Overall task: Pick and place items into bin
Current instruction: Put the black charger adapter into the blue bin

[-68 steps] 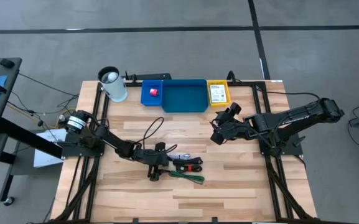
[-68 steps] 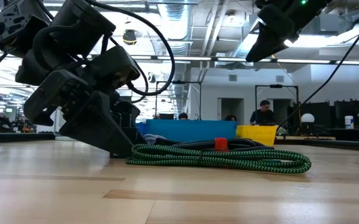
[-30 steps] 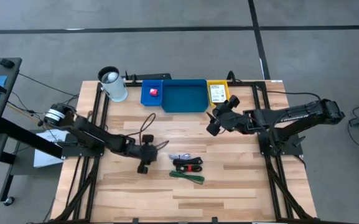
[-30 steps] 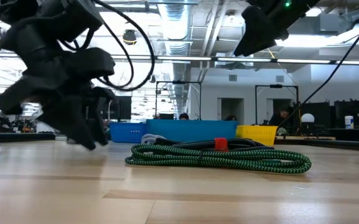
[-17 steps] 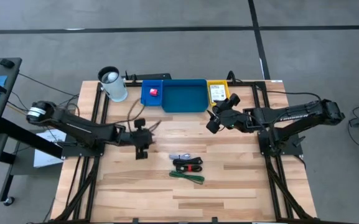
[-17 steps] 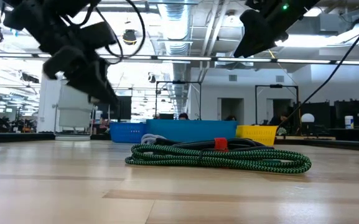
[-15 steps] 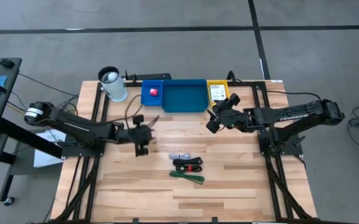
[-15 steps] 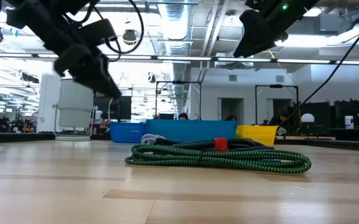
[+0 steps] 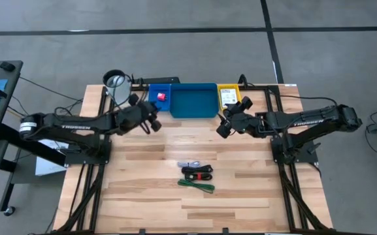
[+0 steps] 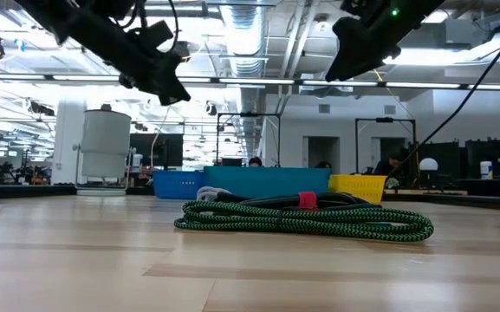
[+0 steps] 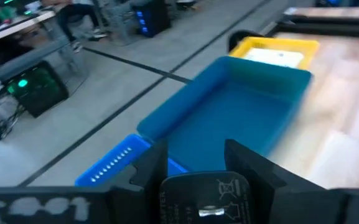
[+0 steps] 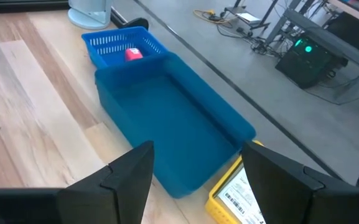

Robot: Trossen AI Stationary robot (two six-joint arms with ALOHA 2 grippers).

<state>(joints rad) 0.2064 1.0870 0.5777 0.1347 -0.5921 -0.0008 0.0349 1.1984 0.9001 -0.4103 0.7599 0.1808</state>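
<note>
Your left gripper (image 11: 198, 186) grasps a black block (image 11: 204, 198) bearing a crossed-bin mark, near the blue bin (image 9: 193, 101) at 12 o'clock. Right gripper (image 9: 223, 124) released. Arms read TROSSEN.

- The left gripper (image 11: 198, 165) held a black block (image 11: 204, 198) between its two dark fingers (image 11: 151, 168).
- Beyond it lay the large blue bin (image 11: 229, 118).
- A yellow bin (image 11: 275, 46) with a white card (image 11: 275, 57) sat past that.
</note>
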